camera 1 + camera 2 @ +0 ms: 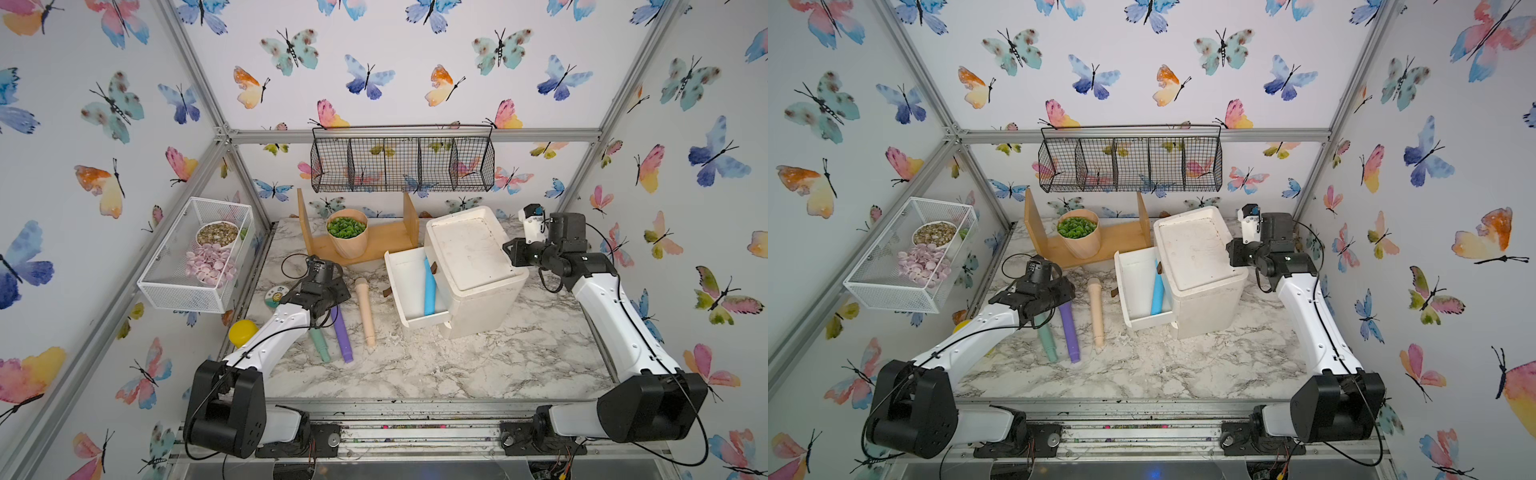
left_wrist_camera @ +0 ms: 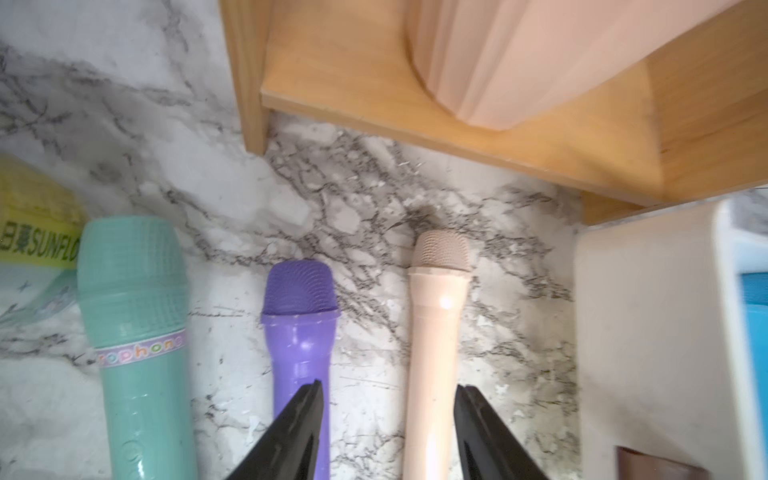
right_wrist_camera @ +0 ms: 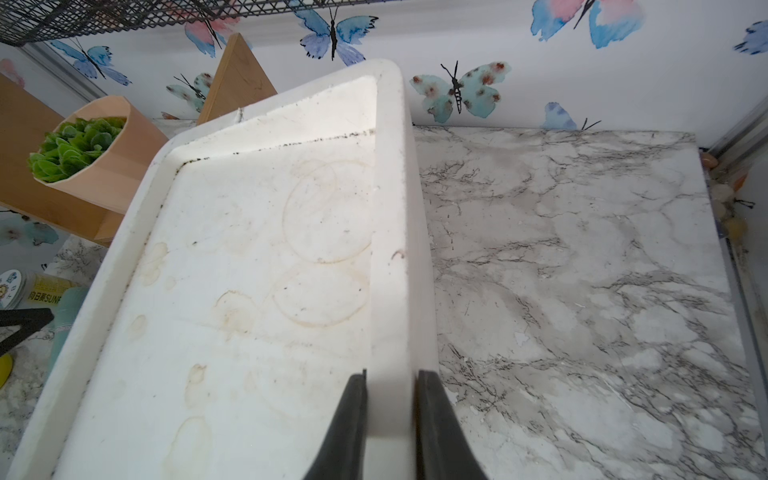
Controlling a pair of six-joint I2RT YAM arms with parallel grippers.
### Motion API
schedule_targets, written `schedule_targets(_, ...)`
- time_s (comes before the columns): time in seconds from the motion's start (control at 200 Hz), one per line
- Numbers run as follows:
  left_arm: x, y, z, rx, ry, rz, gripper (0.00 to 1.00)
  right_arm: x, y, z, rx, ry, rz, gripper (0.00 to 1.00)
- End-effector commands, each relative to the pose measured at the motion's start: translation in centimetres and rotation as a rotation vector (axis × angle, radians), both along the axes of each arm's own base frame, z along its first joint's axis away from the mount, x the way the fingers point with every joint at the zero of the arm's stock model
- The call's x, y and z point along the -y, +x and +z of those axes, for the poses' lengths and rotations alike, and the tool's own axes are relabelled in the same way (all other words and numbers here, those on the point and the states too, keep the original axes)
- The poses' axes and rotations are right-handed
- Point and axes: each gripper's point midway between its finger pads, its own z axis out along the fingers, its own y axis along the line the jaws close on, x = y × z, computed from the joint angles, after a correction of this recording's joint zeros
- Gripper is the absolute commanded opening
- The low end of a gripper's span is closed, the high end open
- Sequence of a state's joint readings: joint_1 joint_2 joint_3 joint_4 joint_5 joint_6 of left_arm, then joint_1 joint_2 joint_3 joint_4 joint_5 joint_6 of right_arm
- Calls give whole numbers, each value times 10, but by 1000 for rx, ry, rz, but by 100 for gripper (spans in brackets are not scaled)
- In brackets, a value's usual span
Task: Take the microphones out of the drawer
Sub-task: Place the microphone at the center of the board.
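Hovering wide left tool [image 2: 388,384], seemingly over beige microphone [image 2: 438,332]; blue microphone [image 1: 429,286] in drawer [image 1: 401,282]; right tool [image 3: 391,374] pinching cabinet [image 3: 249,270]

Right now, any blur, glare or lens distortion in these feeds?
Left wrist view: pot and wooden shelf smeared soft, small glare spot on the beige microphone. Right wrist view: cabinet top washed out near its far rim. Both top views: sharp, with wide-angle stretch toward the corners.
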State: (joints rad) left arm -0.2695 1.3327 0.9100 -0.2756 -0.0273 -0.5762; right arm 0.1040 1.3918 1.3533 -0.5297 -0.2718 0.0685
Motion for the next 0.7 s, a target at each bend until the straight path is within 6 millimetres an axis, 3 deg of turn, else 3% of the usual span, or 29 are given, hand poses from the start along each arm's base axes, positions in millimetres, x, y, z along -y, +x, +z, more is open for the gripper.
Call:
schedule_targets(0.0,31,-1,41,82,-72,-138,56,-20,0,-1,-39,124,48,9)
schedule_targets(0.12,64,-1,68,143,-102,-270,56,-21,1,-1,-38,126,51,9)
schedule_targets(0.235,98,-4,77,144,-126,-401,56,-21,1,0,-36,130,52,9)
schedule_targets(0.49,170,-18,63,72,-31,-643,56,-21,0,-1,-38,129,51,9)
schedule_targets(0.696,210,-26,45,37,59,-736,56,-22,-1,-1,-35,133,53,9)
